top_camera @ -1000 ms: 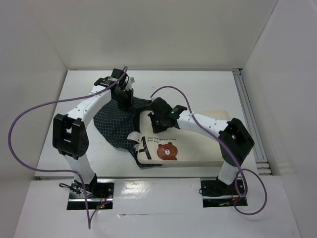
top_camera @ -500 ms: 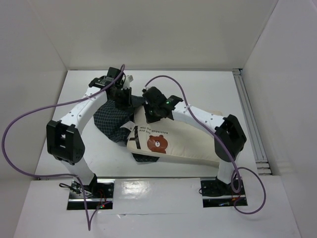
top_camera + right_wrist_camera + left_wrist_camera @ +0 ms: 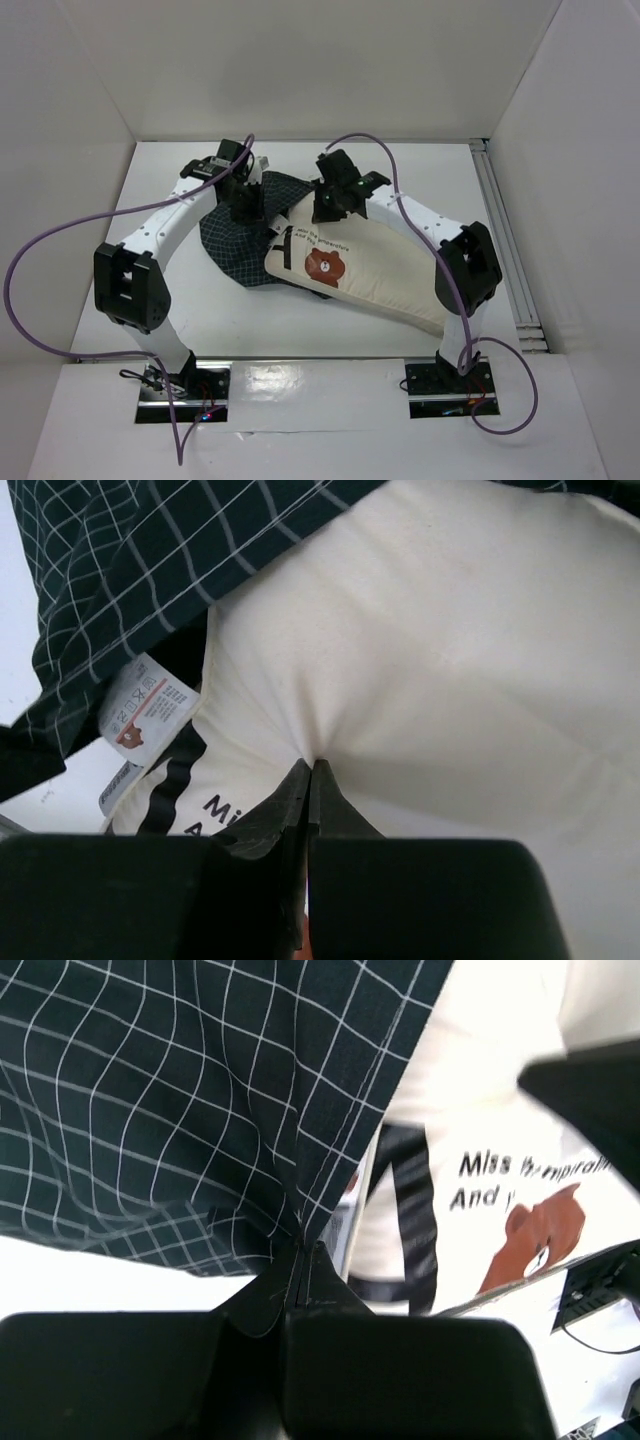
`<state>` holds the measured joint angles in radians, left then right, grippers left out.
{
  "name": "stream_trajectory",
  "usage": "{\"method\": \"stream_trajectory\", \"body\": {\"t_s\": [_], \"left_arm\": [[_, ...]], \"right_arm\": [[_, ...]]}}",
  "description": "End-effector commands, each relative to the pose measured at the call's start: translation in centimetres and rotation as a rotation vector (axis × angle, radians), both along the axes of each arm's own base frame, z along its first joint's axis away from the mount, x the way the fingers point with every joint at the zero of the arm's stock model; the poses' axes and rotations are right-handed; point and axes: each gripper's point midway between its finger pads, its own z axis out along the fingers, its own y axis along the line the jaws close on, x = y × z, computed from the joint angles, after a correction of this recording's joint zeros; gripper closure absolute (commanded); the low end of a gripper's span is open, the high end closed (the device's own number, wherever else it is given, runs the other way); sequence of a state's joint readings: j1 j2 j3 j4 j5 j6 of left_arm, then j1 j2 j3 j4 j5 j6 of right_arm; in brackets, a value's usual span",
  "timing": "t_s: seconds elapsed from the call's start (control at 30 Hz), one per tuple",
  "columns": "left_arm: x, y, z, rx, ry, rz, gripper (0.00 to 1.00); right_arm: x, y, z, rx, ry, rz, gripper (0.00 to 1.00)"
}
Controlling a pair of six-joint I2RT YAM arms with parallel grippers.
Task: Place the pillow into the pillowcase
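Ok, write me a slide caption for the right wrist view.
Right gripper shut on a pinch of the cream pillow, checked pillowcase at upper left, care label between them.

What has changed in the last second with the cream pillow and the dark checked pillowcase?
The right gripper, shut on the plump cream pillow, lifted its printed end and carried it rearward, so the pillow now lies diagonally. The dark navy grid-checked fabric pillowcase bunched up further back. The left gripper stayed shut on the pillowcase, roughly in place.
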<state>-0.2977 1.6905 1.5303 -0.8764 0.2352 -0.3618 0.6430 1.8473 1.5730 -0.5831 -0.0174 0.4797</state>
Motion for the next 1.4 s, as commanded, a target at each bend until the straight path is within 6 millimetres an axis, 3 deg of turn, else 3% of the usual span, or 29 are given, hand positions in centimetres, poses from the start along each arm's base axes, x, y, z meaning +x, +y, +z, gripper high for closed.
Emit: {"method": "stream_trajectory", "body": {"t_s": [0.0,0.07,0.1,0.23,0.27,0.3,0.37,0.4,0.47,0.5,0.57,0.63,0.67,0.7,0.77,0.8,0.83,0.93,1.03,1.17,1.23,1.27,1.3,1.37], "left_arm": [[-1.4,1.0,0.7,0.028,0.000,-0.028,1.00],[-1.5,1.0,1.0,0.025,-0.009,-0.028,1.00],[-1.7,1.0,0.7,0.028,-0.001,-0.028,1.00],[-1.4,1.2,0.9,0.038,-0.010,-0.011,1.00],[-1.1,1.1,0.9,0.038,-0.008,-0.011,1.00],[-0.9,0.7,0.4,0.024,0.005,-0.019,1.00],[-0.2,0.0,0.9,-0.008,-0.005,-0.022,1.00],[-0.2,-0.2,0.9,-0.020,0.002,-0.015,1.00],[0.5,-0.6,0.6,-0.032,0.010,-0.010,1.00],[0.9,-0.7,0.6,-0.034,0.002,-0.010,1.00],[1.3,-0.9,0.6,-0.037,0.005,-0.002,1.00],[1.7,-1.0,0.6,-0.038,0.002,-0.002,1.00],[2.0,-1.1,0.7,-0.039,-0.002,-0.003,1.00],[2.2,-1.1,1.0,-0.042,-0.011,-0.003,1.00],[2.3,-1.0,0.8,-0.028,-0.008,-0.006,1.00],[2.3,-1.0,0.5,-0.026,0.001,-0.006,1.00],[2.2,-0.8,0.4,-0.015,0.008,-0.002,1.00],[2.3,-0.6,0.2,-0.003,0.014,0.003,1.00],[2.1,-0.4,-0.2,0.011,0.022,0.008,1.00],[2.2,-0.4,-0.4,0.011,0.022,0.008,1.00],[2.2,-0.4,-0.4,0.011,0.022,0.008,1.00],[2.0,-0.7,-0.4,0.011,0.022,-0.001,1.00],[2.0,-0.7,-0.4,0.011,0.022,-0.001,1.00],[2.0,-0.7,-0.4,0.011,0.022,-0.001,1.00]], "right_arm": [[4.3,-0.4,2.1,0.103,-0.069,-0.104,1.00],[4.5,-0.4,0.8,0.146,-0.027,-0.104,1.00],[5.3,-0.7,1.0,0.186,-0.033,-0.121,1.00],[5.5,-1.5,0.5,0.210,-0.007,-0.128,1.00],[5.9,-1.5,1.2,0.204,-0.026,-0.127,1.00],[5.7,-1.7,1.0,0.193,-0.020,-0.121,0.96],[5.1,-1.4,1.9,0.163,-0.051,-0.100,0.76],[4.1,-1.1,2.4,0.151,-0.060,-0.081,0.61],[3.1,-1.2,2.4,0.132,-0.056,-0.068,0.46],[2.4,-1.3,2.0,0.114,-0.048,-0.069,0.43],[1.2,-2.6,2.3,0.059,-0.058,-0.078,0.31],[-0.7,-5.1,2.0,-0.009,-0.039,-0.117,0.19],[-1.1,-6.9,1.7,-0.067,-0.049,-0.162,0.11],[-2.1,-8.8,0.4,-0.117,-0.018,-0.190,0.09],[-3.8,-12.9,0.7,-0.190,0.000,-0.257,0.03],[-5.1,-14.3,-0.4,-0.215,0.044,-0.277,0.03],[-5.8,-16.0,0.3,-0.218,0.038,-0.311,0.02],[-9.3,-18.3,-0.6,-0.232,0.105,-0.364,0.01],[-11.8,-19.9,-1.6,-0.222,0.149,-0.452,0.01],[-12.8,-20.6,-3.5,-0.168,0.187,-0.517,0.02],[-12.5,-20.0,-4.4,-0.129,0.185,-0.527,0.07],[-12.9,-20.2,-6.0,-0.136,0.211,-0.531,0.10],[-11.8,-19.6,-6.5,-0.107,0.187,-0.526,0.14],[-11.0,-19.1,-7.3,-0.091,0.171,-0.514,0.48]]}}
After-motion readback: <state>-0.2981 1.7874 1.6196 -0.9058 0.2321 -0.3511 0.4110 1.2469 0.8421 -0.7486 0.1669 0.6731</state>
